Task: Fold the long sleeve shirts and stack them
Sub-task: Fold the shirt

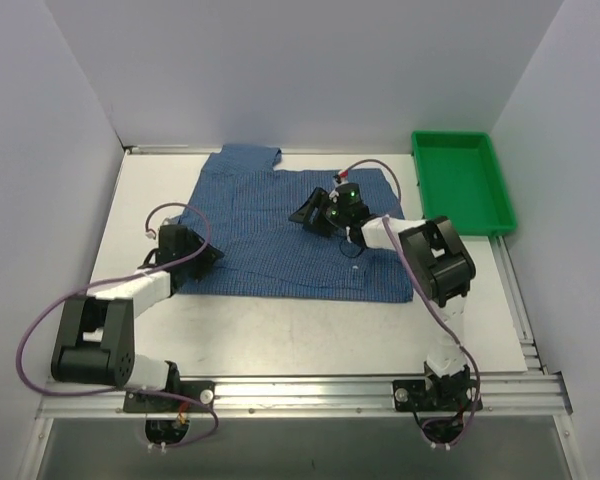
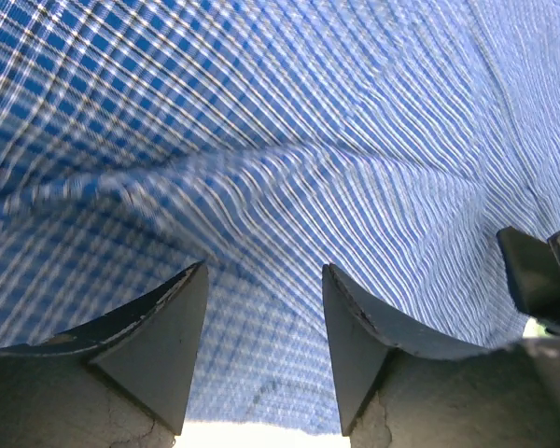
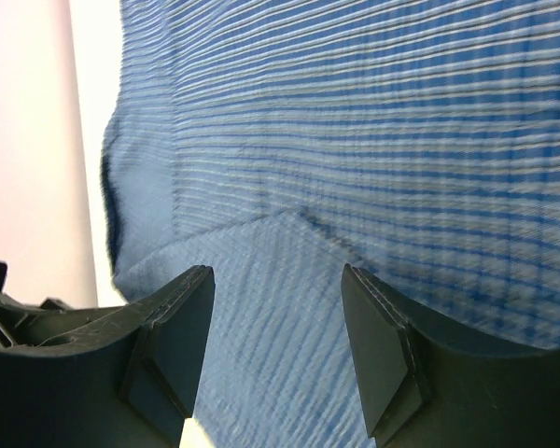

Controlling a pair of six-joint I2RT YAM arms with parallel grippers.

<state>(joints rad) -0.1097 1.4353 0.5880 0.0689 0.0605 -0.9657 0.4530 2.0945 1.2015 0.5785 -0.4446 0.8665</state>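
Blue checked shirt (image 1: 265,225) is lying spread across the far middle of the table (image 1: 300,335), with a green tray (image 1: 458,180) off to its right. Left gripper (image 2: 264,280) sits at the shirt's near-left edge, jaws apart with nothing in them, just rumpled cloth ahead. Right gripper (image 3: 278,280) is over the middle of the shirt, also gaping and empty. My worry: if either claw bites only the top layer, or they lift unevenly, the fold comes out skewed and bunched.
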